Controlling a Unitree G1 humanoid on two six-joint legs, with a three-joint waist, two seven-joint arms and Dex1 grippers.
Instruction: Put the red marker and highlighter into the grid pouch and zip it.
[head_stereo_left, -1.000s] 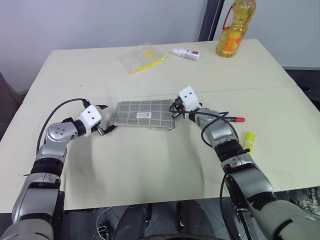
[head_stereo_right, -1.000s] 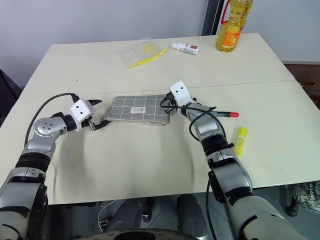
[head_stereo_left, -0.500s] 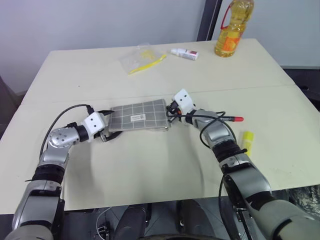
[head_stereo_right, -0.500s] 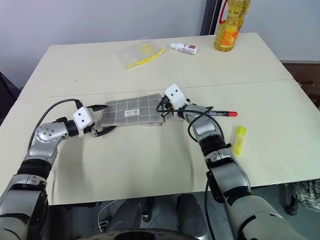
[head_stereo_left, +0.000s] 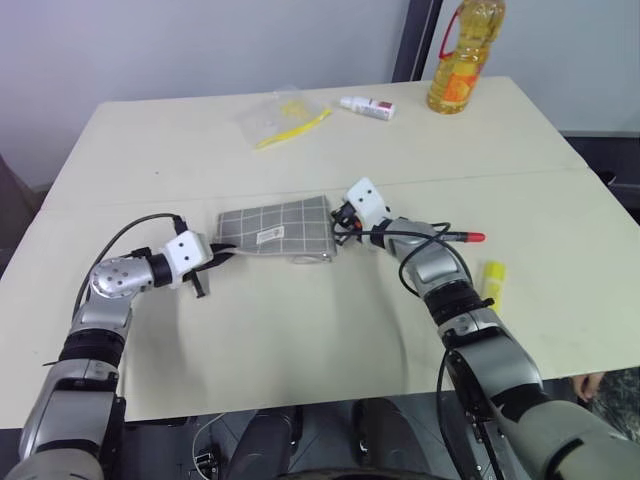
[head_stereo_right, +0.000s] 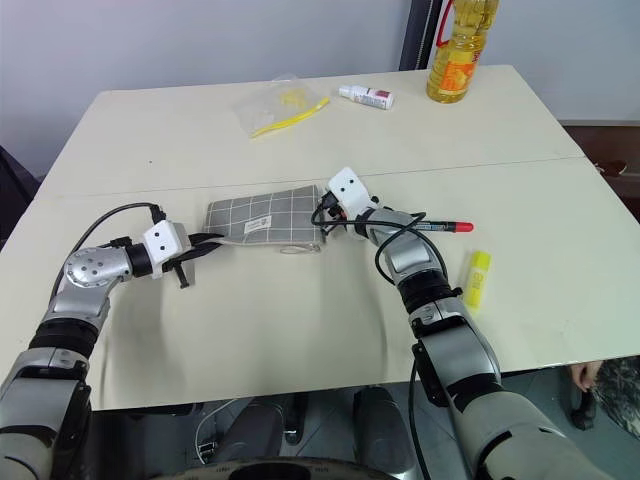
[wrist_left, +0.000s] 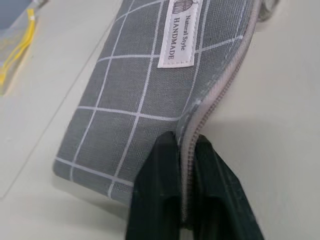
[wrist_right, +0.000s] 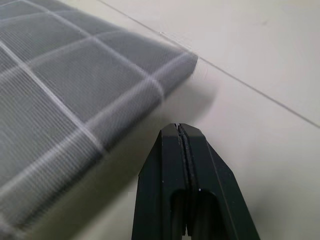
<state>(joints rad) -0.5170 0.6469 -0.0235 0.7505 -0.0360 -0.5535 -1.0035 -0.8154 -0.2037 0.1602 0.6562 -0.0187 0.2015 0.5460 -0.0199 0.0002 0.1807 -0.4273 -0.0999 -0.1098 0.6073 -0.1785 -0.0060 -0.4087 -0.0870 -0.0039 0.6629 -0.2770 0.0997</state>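
The grey grid pouch (head_stereo_left: 275, 226) lies in the middle of the table. My left gripper (wrist_left: 186, 145) is shut on the zipper edge at the pouch's left end, and the zipper runs between its fingers. At the pouch's right end, my right gripper (head_stereo_left: 340, 220) is shut, with the pouch corner (wrist_right: 170, 62) just ahead of its tips and nothing visible between them. The red marker (head_stereo_left: 462, 237) lies on the table to the right, behind my right forearm. Nearer the front edge, the yellow highlighter (head_stereo_left: 494, 280) lies just past it.
A clear plastic bag with a yellow stick (head_stereo_left: 285, 112) and a small white tube (head_stereo_left: 368, 107) lie at the back of the table. A bottle of yellow oil (head_stereo_left: 456, 60) stands at the back right. A seam (head_stereo_left: 520, 178) crosses the table behind the pouch.
My left gripper was open beside the pouch's left end and has shut on its zipper edge. The pouch has shifted a little to the left and now lies skewed.
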